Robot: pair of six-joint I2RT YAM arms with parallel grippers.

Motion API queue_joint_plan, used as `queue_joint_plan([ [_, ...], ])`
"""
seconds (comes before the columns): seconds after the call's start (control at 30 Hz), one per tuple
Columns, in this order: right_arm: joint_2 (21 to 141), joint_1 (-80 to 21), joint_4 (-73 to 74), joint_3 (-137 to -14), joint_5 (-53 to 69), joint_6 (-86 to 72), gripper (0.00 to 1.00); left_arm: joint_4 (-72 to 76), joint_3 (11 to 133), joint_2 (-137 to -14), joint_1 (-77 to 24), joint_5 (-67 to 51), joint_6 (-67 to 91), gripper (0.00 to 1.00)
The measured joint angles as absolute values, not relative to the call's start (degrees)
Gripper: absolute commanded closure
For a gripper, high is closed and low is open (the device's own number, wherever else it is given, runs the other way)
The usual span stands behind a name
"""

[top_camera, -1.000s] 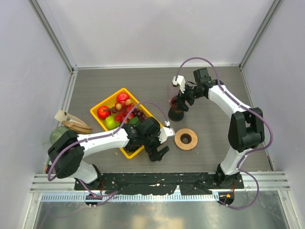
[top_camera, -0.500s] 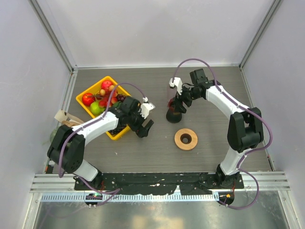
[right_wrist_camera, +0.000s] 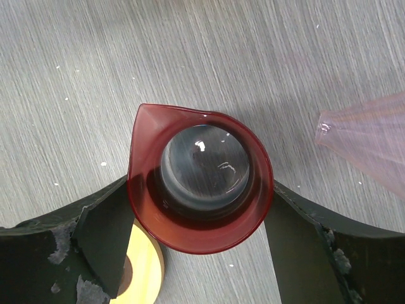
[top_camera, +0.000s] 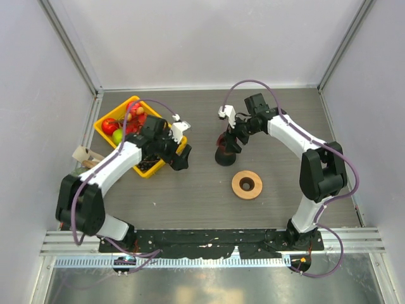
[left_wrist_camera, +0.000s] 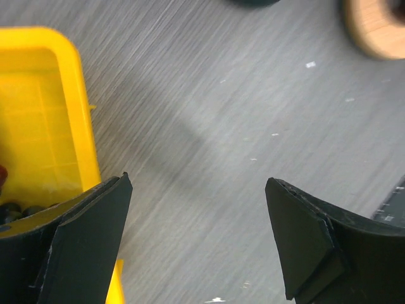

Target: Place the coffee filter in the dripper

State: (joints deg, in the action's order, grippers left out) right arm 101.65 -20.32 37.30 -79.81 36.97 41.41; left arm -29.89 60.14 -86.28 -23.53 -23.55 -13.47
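Yellow fruit tray (left_wrist_camera: 79, 114) just beside left gripper (left_wrist_camera: 196, 190)

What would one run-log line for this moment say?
left end effector: open, empty, beside yellow tray | right end effector: closed on red spouted cup | wooden ring: lying apart from cup

We see a dark grey wood-grain table (top_camera: 278, 126). At its left rear sits a yellow tray (left_wrist_camera: 69, 107) of fruit, with a tan paper bundle (top_camera: 85, 156) at the left edge. Mid-table a red-rimmed jug (right_wrist_camera: 199, 235) is held by the right gripper, a clear pink cone (right_wrist_camera: 373, 136) beside it. A wooden ring (top_camera: 247, 184) lies nearer us.
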Motion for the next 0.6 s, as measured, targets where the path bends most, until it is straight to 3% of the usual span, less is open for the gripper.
queue_joint_plan([
  [0.3,100.90,-24.12,31.66,-76.88,35.55,36.18,0.17,-30.30,59.75,-66.37,-22.37,-27.68,-6.90,0.01],
  [0.6,99.66,-30.24,25.74,-73.67,33.26,29.69,0.16,-32.27,59.22,-63.55,-12.51,-25.17,-2.85,0.01],
])
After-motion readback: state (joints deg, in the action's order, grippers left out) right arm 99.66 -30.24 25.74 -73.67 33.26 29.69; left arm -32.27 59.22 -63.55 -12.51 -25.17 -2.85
